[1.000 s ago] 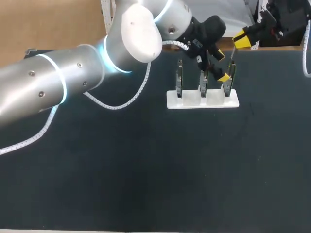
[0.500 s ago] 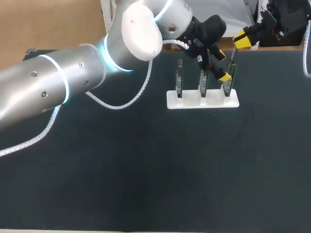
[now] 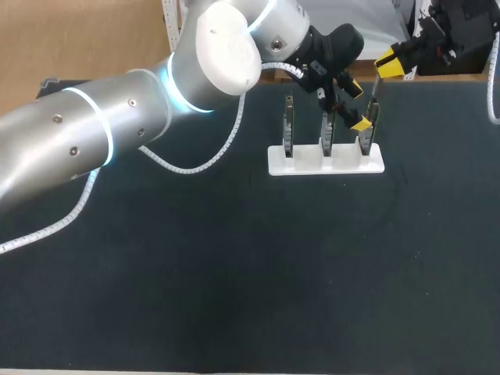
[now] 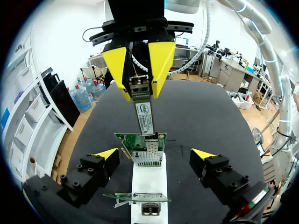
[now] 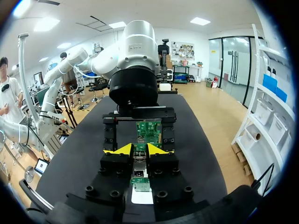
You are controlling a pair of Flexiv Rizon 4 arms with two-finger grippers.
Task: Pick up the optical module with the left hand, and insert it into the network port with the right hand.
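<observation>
Our right gripper (image 4: 139, 70) has its yellow fingers clamped from both sides on the upper end of the optical module (image 4: 144, 109), so we judge the insertion to be the step in hand. The module hangs right of the table's centre, long axis upright, free end pointing straight down at the network port (image 4: 147, 156) on the rightmost network card (image 4: 135, 139) in the white rack (image 4: 148, 184). Its tip sits at the card's upper edge; we cannot tell whether it has entered. Our left gripper (image 4: 156, 154) is just to the left, fingers wide apart either side of the rack and touching nothing. The push down depends on keeping the module's axis in line with the port's mouth. The black table (image 4: 210, 112) is flat, but room is tight between our two grippers and the neighbouring card (image 4: 133, 197)
</observation>
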